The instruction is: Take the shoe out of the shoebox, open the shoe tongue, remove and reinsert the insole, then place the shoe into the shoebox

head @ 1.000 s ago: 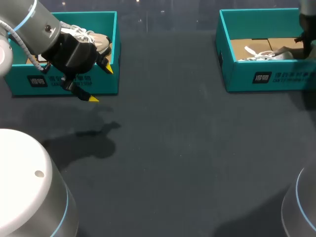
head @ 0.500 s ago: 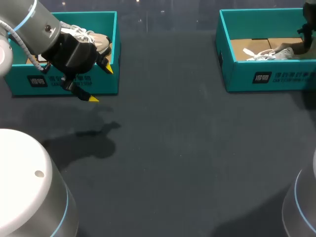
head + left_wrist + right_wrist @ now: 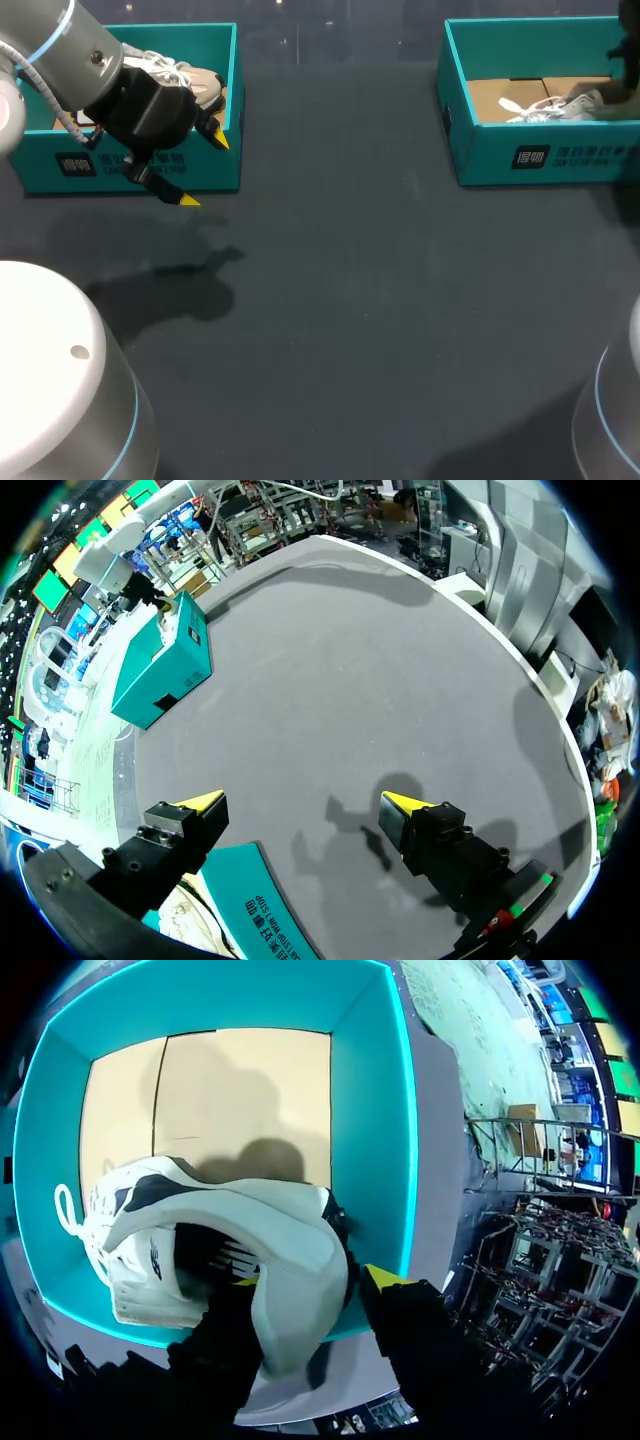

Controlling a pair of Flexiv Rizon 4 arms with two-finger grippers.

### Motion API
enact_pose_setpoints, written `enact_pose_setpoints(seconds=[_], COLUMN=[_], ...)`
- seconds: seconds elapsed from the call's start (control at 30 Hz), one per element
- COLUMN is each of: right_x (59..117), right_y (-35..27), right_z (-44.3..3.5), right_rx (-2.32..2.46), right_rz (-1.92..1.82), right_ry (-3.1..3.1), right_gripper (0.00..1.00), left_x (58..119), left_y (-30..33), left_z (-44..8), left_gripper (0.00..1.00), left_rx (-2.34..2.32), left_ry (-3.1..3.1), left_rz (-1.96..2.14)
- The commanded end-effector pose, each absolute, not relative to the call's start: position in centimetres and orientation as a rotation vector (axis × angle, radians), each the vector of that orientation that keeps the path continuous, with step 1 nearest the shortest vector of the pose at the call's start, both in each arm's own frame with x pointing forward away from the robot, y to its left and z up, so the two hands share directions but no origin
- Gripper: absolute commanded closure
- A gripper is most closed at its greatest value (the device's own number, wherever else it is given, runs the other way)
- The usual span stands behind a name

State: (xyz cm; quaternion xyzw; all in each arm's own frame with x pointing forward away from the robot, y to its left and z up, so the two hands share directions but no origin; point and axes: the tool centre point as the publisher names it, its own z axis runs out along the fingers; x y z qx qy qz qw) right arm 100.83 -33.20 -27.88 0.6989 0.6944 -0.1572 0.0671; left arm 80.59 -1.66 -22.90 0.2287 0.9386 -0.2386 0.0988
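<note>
A white shoe with white laces hangs tilted over the right teal shoebox, above its tan floor. My right gripper is shut on the shoe's heel wall, with one finger inside the opening and one outside. In the head view the shoe lies toward the right end of that box, and the right arm is almost out of view. My left gripper stands open and holds nothing. It hovers at the front right corner of the left teal shoebox, which holds a second shoe.
The dark table stretches between the two boxes. In the left wrist view my left gripper hangs over the left box's corner, with the right box far across the table.
The right gripper has risen toward the view's right edge, drawing the shoe's heel up and to the right in its box. The left arm has not moved.
</note>
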Motion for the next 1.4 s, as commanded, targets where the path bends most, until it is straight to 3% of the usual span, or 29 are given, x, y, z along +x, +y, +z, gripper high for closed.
enact_pose_setpoints(seconds=[0.03,0.17,0.23,0.97,1.4], right_x=[101.0,100.9,100.9,101.1,102.7], right_y=[-33.1,-33.0,-33.0,-32.1,-33.2], right_z=[-28.6,-28.9,-29.1,-32.7,-32.4], right_rx=[2.109,2.112,2.119,2.136,2.151], right_rz=[-0.487,-0.498,-0.504,-0.514,-0.511], right_ry=[2.105,2.109,2.103,2.039,1.995], right_gripper=[0.64,0.81,1.00,1.00,1.00], left_x=[80.5,80.5,80.5,80.5,80.5], left_y=[-1.6,-1.6,-1.6,-1.6,-1.6], left_z=[-22.9,-22.9,-22.9,-22.9,-22.9], left_gripper=[0.00,0.00,0.00,0.00,0.00], left_rx=[0.677,0.677,0.677,0.677,0.677], left_ry=[2.776,2.776,2.776,2.776,2.776], left_rz=[-0.702,-0.702,-0.702,-0.702,-0.702])
